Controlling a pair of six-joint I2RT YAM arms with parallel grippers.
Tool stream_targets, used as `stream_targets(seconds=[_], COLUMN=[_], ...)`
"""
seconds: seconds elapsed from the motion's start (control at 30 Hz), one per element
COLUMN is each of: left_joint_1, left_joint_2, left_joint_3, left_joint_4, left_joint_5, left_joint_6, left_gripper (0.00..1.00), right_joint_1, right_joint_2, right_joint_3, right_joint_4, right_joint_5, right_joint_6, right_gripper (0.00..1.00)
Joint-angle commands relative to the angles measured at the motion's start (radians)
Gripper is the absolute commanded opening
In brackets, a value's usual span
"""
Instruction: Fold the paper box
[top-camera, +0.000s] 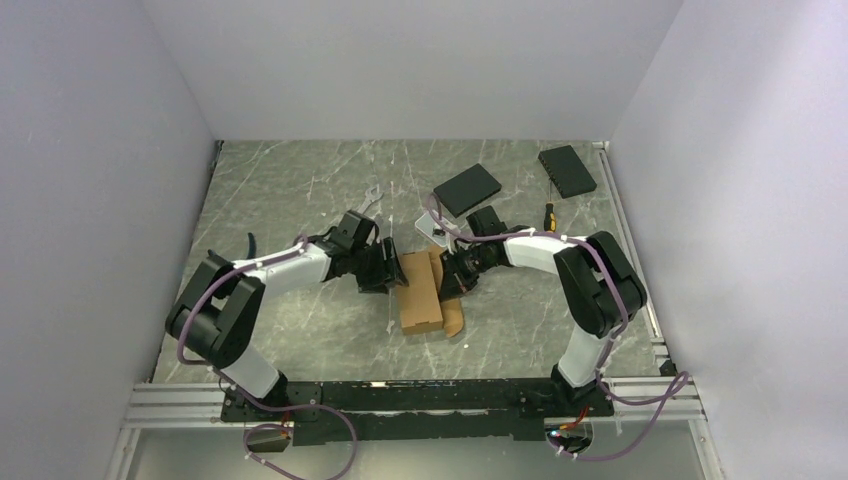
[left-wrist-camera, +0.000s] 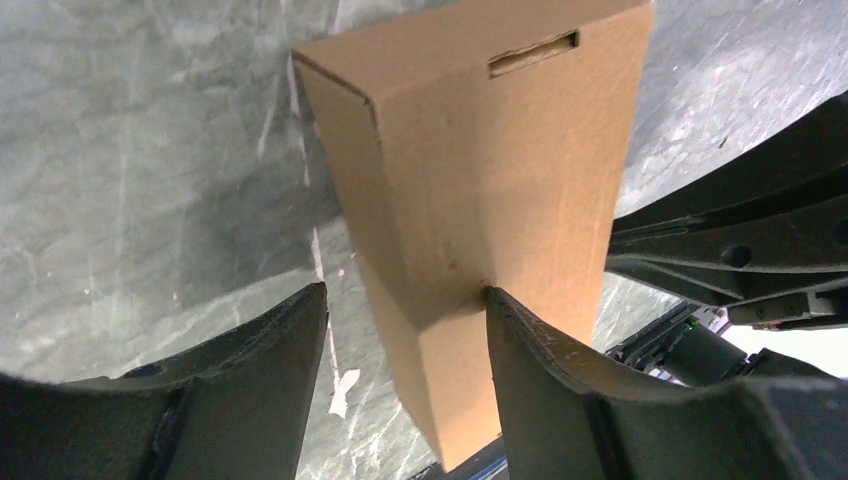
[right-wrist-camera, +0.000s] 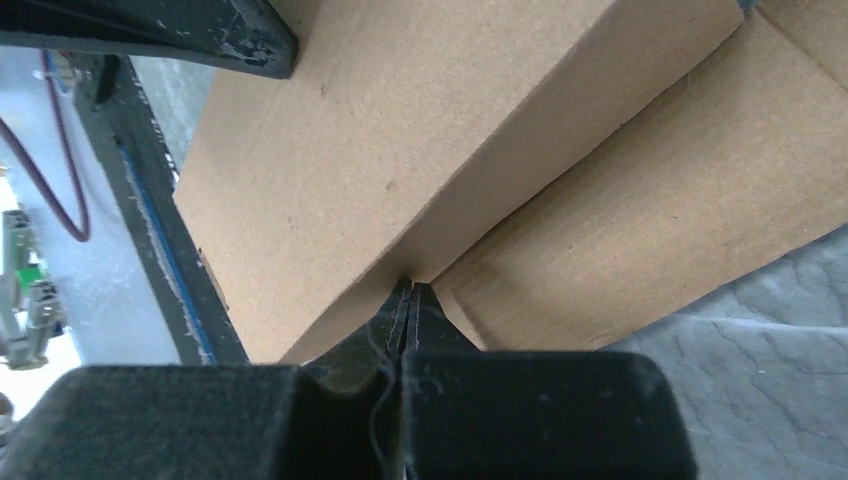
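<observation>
**K:** Grey marbled desk (top-camera: 300, 190), white walls round it. Finger state?

**M:** Left fingers (top-camera: 386, 271) part open, holding nothing. In the left wrist view one finger touches the top face of the plain brown corrugated cardboard box (top-camera: 420, 290). The other stands clear of its side wall, with the folded corner between them.

**K:** Right?

**M:** Right fingers (right-wrist-camera: 408, 300) shut tight and empty. Tips are pushed into the crease where the box body meets a flat cardboard flap (right-wrist-camera: 640, 200).

**K:** Box position?

**M:** Mid-desk, between the arms. Long axis runs near-to-far, slightly skewed. Left fingers are on its left long side, right fingers on its right. Both touch it, neither clearly nearer.

**K:** How does it look?

**M:** Body is a narrow closed carton with sharp edges and a thin slot (left-wrist-camera: 533, 53) cut in the top face. The flap lies flat on the desk along the right side, its rounded end poking out toward the near edge.

**K:** Next move?

**M:** My read is that the flap is the fold left. It lies right of the body, so the right arm is placed to lift it while the left braces.
</observation>
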Motion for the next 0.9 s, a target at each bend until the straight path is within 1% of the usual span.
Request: stream_targets(seconds=[0.0,0.13,0.3,0.37,0.43,0.5,0.57,0.6,0.63,0.73,0.77,0.83,0.87], left_joint_1=[0.008,0.016,0.035,0.047,0.057,0.061,0.062,0.062,0.062,0.062,0.062,0.062,0.062], left_joint_2=[0.053,0.093,0.076,0.047,0.015,-0.025,-0.075,-0.106,-0.139,-0.248,-0.292,-0.395,-0.442], left_joint_3=[0.064,0.092,0.125,0.134,0.140,0.142,0.131,0.120,0.108,0.054,0.028,-0.035,-0.073], left_joint_4=[-0.036,-0.045,-0.093,-0.117,-0.138,-0.154,-0.160,-0.157,-0.154,-0.139,-0.130,-0.097,-0.072], left_joint_5=[-0.006,0.011,-0.012,-0.027,-0.042,-0.058,-0.073,-0.079,-0.086,-0.108,-0.112,-0.104,-0.100], left_joint_6=[0.066,0.091,0.113,0.125,0.134,0.144,0.149,0.149,0.148,0.131,0.121,0.093,0.075], left_gripper=[0.63,0.63,0.65,0.66,0.70,0.76,0.80,0.82,0.83,0.86,0.89,0.95,0.98], right_joint_1=[0.004,0.003,-0.012,-0.019,-0.021,-0.024,-0.026,-0.026,-0.026,-0.026,-0.026,-0.025,-0.025], right_joint_2=[0.005,-0.005,-0.041,-0.101,-0.183,-0.278,-0.381,-0.452,-0.503,-0.668,-0.718,-0.774,-0.771], right_joint_3=[0.021,0.020,0.065,0.065,0.055,0.036,-0.003,-0.034,-0.073,-0.234,-0.292,-0.373,-0.384], right_joint_4=[0.088,0.091,-0.017,-0.041,-0.069,-0.101,-0.117,-0.123,-0.131,-0.163,-0.160,-0.177,-0.215], right_joint_5=[-0.097,-0.097,0.045,0.119,0.180,0.204,0.172,0.124,0.070,-0.117,-0.158,-0.203,-0.211], right_joint_6=[0.082,0.080,-0.029,-0.086,-0.187,-0.292,-0.417,-0.492,-0.577,-0.922,-1.018,-1.192,-1.268], right_gripper=[0.02,0.03,0.04,0.05,0.06,0.11,0.22,0.30,0.43,0.91,0.98,1.00,0.99])
